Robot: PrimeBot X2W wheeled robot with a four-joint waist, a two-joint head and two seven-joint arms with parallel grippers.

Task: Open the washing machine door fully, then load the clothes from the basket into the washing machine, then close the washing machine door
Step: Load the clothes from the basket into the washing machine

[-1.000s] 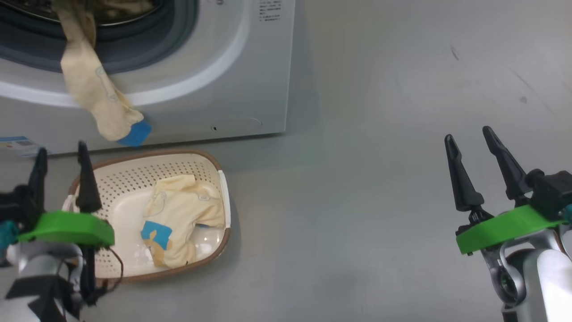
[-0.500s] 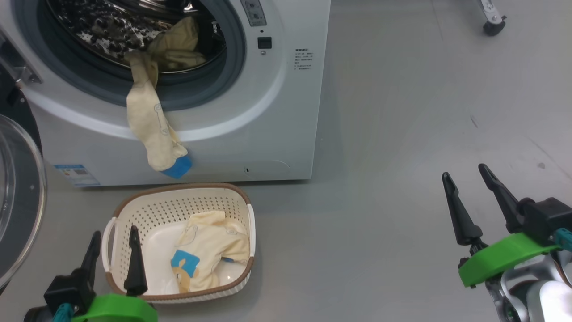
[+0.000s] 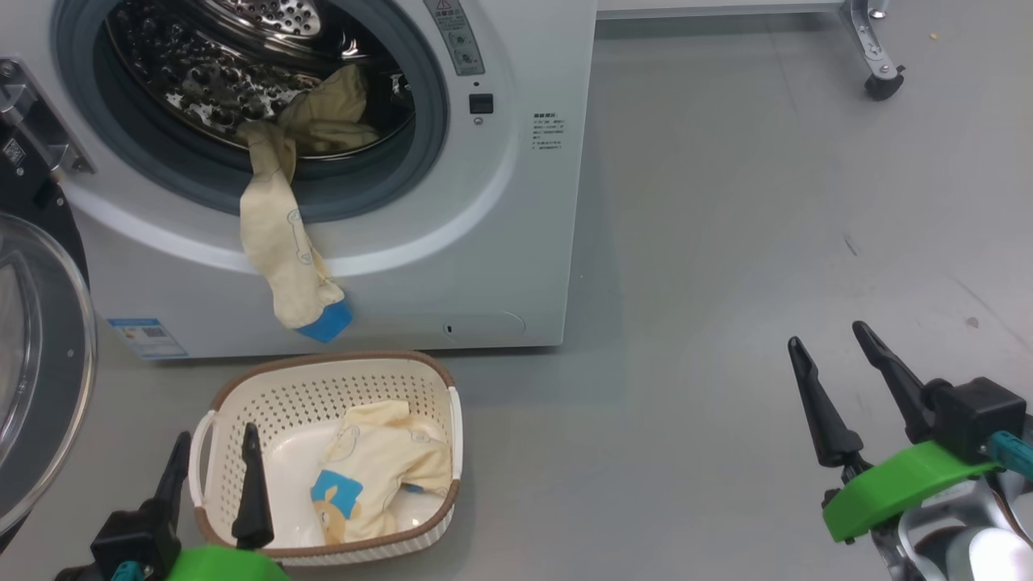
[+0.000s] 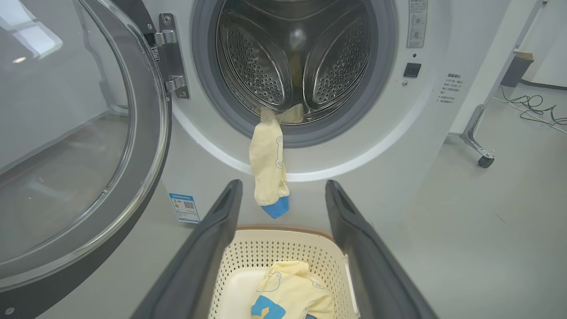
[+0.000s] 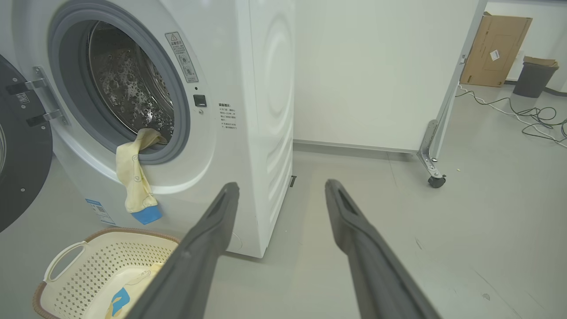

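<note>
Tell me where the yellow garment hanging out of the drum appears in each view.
Head view: hanging garment, upper left, on the washing machine front.
Left wrist view: garment, centre, below the drum.
Right wrist view: garment, left of centre.
Shared landmark: the basket on the floor under its blue cuff.

Test lab: wheeled partition (image 5: 376,75), loose floor cables (image 5: 536,118).

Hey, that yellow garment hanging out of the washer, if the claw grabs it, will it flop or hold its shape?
Probably floppy: the hanging garment drapes limp over the gasket and bends at the lip. Likely light, since it looks like thin cloth. It may drag rather than lift free, as its upper part lies bunched inside the drum.
</note>
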